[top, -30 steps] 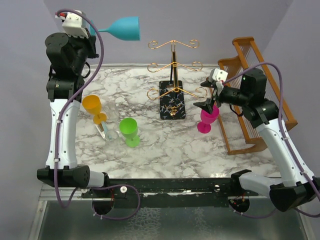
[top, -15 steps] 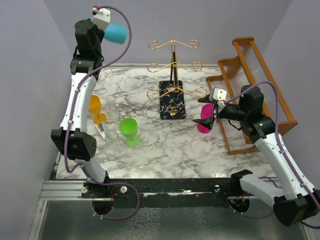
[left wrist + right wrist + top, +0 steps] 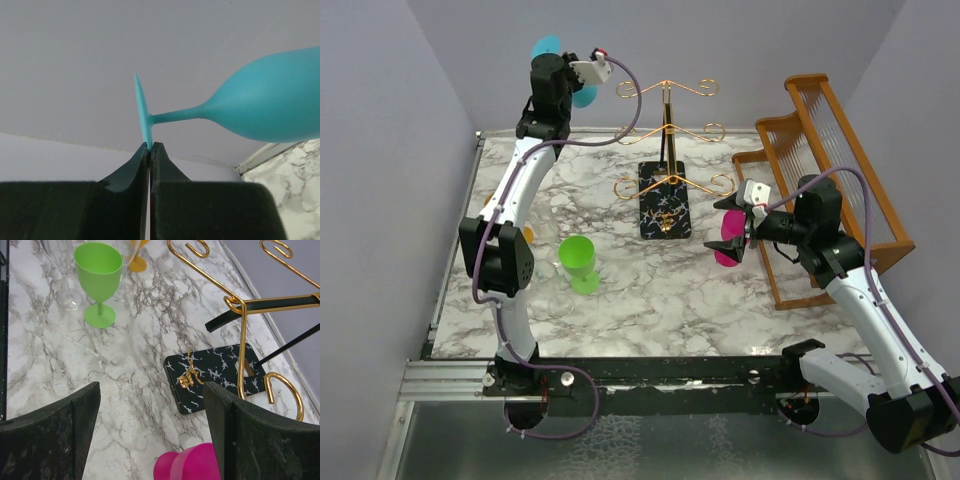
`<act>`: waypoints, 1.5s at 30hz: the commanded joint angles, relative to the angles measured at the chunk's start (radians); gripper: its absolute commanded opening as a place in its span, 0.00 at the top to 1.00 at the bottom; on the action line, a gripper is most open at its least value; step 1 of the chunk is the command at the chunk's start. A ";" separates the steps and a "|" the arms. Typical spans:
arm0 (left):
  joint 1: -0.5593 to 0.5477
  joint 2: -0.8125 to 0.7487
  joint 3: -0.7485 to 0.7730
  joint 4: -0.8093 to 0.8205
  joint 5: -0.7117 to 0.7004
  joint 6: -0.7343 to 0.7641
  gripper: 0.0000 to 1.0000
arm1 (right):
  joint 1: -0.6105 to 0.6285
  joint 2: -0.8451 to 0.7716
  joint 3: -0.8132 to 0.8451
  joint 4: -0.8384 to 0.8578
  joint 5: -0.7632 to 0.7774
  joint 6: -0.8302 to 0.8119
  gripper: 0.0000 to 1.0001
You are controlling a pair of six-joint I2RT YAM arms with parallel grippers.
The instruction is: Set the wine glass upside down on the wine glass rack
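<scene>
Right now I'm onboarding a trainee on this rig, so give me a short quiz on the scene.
1. True or false: the left gripper is shut on the foot of the teal wine glass.
2. Which is nearest the open right gripper? A green glass, B pink glass, C orange glass.
3. Fill in: the gold wire rack stands on a ____ speckled base.
Key: 1 true; 2 B; 3 black.

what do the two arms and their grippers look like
The left arm and right arm: white links, black joints, a purple cable looping along each, a small white camera block at each wrist. The left gripper and right gripper have matte black fingers.
</scene>
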 commanded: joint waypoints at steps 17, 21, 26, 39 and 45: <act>-0.132 0.235 0.160 0.223 0.198 0.313 1.00 | -0.016 -0.023 -0.027 0.055 0.001 -0.005 0.18; -0.154 0.250 0.185 0.226 0.222 0.322 1.00 | -0.024 -0.026 -0.029 0.056 -0.002 -0.008 0.18; -0.173 0.250 0.182 0.223 0.248 0.329 1.00 | -0.032 -0.025 -0.032 0.060 -0.005 -0.004 0.18; -0.188 0.249 0.176 0.185 0.323 0.351 1.00 | -0.041 -0.023 -0.038 0.066 0.007 -0.006 0.18; -0.190 0.241 0.186 0.142 0.352 0.291 1.00 | -0.047 -0.021 -0.039 0.066 0.006 -0.006 0.17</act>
